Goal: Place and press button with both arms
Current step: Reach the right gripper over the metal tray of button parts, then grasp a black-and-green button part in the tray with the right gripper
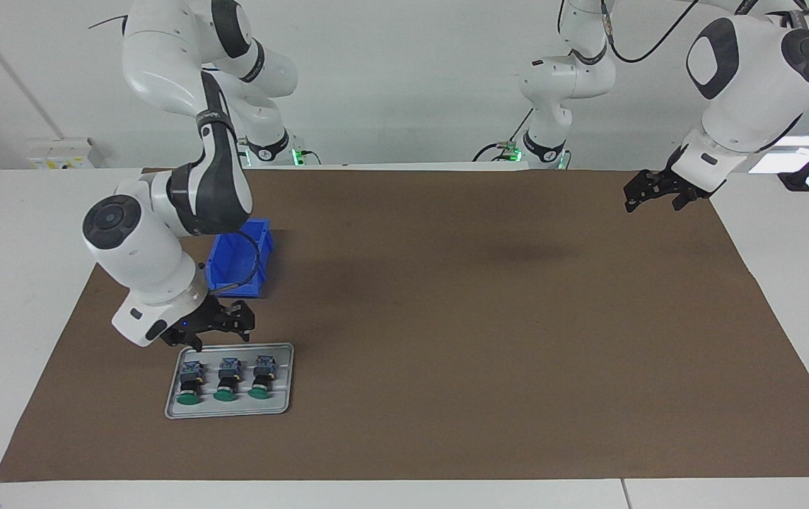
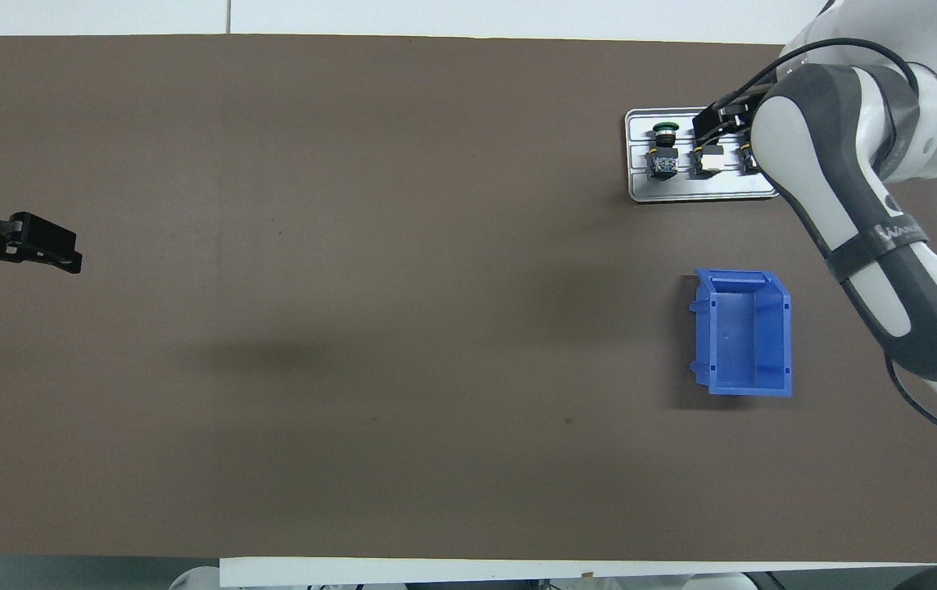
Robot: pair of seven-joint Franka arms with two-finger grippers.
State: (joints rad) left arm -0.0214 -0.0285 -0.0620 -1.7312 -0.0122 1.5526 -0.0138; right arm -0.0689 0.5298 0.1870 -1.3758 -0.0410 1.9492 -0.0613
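Surface: brown mat [image 1: 447, 318] on white table, white wall at robots' end
Tray: grey tray [image 1: 283, 404] toward right arm's end; bin [image 2: 743, 332] nearer robots than tray
Buttons: three buttons [image 1: 224, 382] lie side by side in tray, green caps pointing away from robots; none held
R gripper: right gripper [image 1: 215, 326] in air over tray's middle; fingers apart, holds nothing
L gripper: left gripper [image 1: 655, 192] waits in air over mat's edge at left arm's end; fingers wide apart, holds nothing

Blue bin [image 1: 243, 260] just beside the tray [image 1: 284, 382], mat [image 1: 489, 318] centre open
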